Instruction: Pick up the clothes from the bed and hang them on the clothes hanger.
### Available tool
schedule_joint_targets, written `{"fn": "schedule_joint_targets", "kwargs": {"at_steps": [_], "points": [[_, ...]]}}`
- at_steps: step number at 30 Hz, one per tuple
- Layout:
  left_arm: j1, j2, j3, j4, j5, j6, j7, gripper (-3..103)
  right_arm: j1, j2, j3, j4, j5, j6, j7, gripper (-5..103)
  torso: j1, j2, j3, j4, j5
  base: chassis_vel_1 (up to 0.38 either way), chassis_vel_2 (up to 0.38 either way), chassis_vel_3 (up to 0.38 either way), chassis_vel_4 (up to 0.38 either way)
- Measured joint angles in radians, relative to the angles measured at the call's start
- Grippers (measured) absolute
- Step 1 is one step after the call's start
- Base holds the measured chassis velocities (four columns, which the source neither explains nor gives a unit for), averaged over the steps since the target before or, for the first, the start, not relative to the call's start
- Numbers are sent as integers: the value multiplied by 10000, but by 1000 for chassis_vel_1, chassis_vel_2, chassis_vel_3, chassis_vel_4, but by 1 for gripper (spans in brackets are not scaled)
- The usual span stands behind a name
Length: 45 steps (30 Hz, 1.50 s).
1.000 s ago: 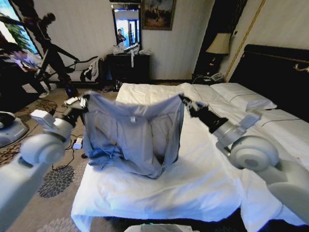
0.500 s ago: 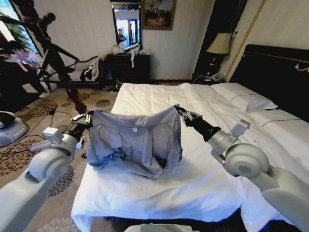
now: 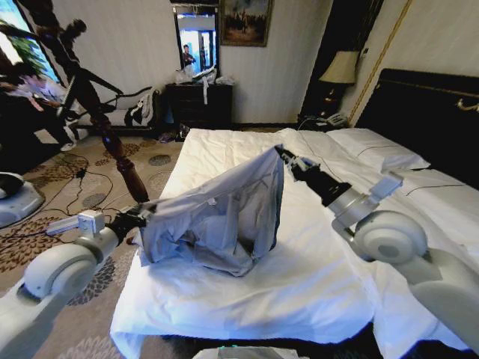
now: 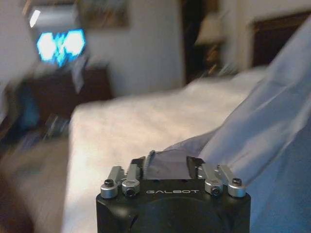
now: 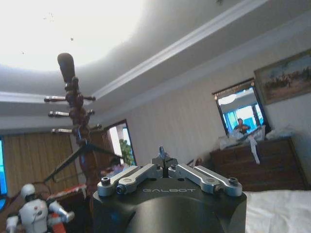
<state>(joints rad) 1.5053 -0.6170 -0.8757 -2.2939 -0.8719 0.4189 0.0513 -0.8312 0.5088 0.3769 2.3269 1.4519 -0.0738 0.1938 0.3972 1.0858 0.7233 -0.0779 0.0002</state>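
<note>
Stretching the grey-blue shirt [image 3: 221, 221] slantwise over the bed [image 3: 314, 277], the right gripper [image 3: 287, 155] pinches its high corner while the left gripper [image 3: 142, 215] releases the low corner beyond the mattress edge, hem sagging onto the sheets.

Left gripper [image 3: 142, 218] fingertips visible at the light grey-blue thin-fabric shirt [image 3: 217, 221]; lower frame edge crops the white-sheeted double bed [image 3: 247, 299].

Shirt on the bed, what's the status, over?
Only right pincer shut on shirt: left pincer low and opening, right pincer high. Hem on bed. Wooden rack stands left.
</note>
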Motion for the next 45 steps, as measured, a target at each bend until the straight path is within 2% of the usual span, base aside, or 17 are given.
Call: {"fn": "schedule_joint_targets", "kwargs": {"at_steps": [2, 4, 6, 7, 10, 11, 12, 15, 17, 22, 23, 28, 29, 31, 33, 37, 45], "points": [[-80, 42, -38, 374, 1178, -1187, 435, 61, 325, 34, -39, -76, 105, 0, 18, 0, 1, 1, 0, -1, -1, 0, 0, 0, 0], [-224, 124, -84, 907, 2526, -2118, 444, 72, 500, 53, -60, -121, 137, -1, 15, 0, 2, 0, 1, -1, -3, 0, 0, 0, 0], [-238, 155, -127, 1084, 2811, -2376, 457, 72, 550, 67, -65, -139, 148, -2, 16, 0, 2, 0, 1, -1, -4, 0, 0, 0, 0], [-201, 193, -260, 1307, 2907, -2726, 602, 77, 610, 90, -78, -165, 157, -1, 14, 0, 3, 0, 1, -2, -5, 0, 0, 0, 0], [6, 187, -739, 1581, 1373, -3300, 1911, 93, 876, 245, -148, -280, 187, -3, 14, 0, 2, 0, 1, 2, -1, 0, 0, 0, 0], [23, 159, -836, 1673, 819, -3373, 2383, 93, 961, 305, -169, -323, 199, -4, 14, 0, 2, 0, 1, 2, -1, 0, 0, 0, 0], [23, 159, -836, 1673, 819, -3373, 2383, 93, 961, 305, -169, -323, 199, -4, 14, 0, 2, 0, 1, 2, -1, 0, 0, 0, 0], [-63, 109, -889, 2036, 163, -3551, 3151, 100, 1101, 395, -194, -439, 205, -12, 21, 0, 3, -1, 1, 2, -4, 0, 0, 0, 0], [-169, 92, -854, 2113, 86, -3611, 3061, 100, 1088, 393, -191, -439, 205, -13, 21, 0, 3, 0, 1, 3, -3, 0, 0, 0, 0], [-1883, 283, -558, 2420, -1217, -3681, 680, 100, 494, 283, -19, -255, -6, -13, -42, 0, 2, 0, 1, 0, -5, 0, 0, 0, 0], [-1883, 283, -558, 2420, -1217, -3681, 680, 100, 494, 283, -19, -255, -6, -13, -42, 0, 2, 0, 1, 0, -5, 0, 0, 0, 0], [-5204, 1804, 606, 3519, -2507, -3457, -1050, 100, 122, 348, 27, -83, -360, 3, -205, 0, 2, 0, 1, -4, 0, 0, 0, 0, 0], [-5204, 1804, 606, 3519, -2507, -3457, -1050, 100, 122, 348, 27, -83, -360, 3, -205, 0, 2, 0, 1, -4, 0, 0, 0, 0, 0], [-6725, 2555, 1235, 4451, -2979, -3188, -1546, 100, 120, 459, 53, -48, -410, 10, -243, 0, 3, 0, 2, -8, 0, 0, 0, 0, 0], [-7476, 3327, 1344, 5280, -3520, -2754, -1775, 100, 204, 587, -11, -72, -464, 11, -274, 0, 5, -1, 2, -4, -1, 0, 0, 0, 0], [-7676, 4063, 1276, 6178, -4020, -2212, -2028, 100, 201, 704, -83, -61, -588, 8, -368, 0, 1, 0, 0, 11, -6, 0, 0, 0, 0], [-7660, 4441, 1200, 7386, -4964, -1782, -1844, 100, 226, 918, -104, 81, -777, -3, -479, 0, 1, 0, 1, -7, 0, 0, 0, 0, 0]]}}
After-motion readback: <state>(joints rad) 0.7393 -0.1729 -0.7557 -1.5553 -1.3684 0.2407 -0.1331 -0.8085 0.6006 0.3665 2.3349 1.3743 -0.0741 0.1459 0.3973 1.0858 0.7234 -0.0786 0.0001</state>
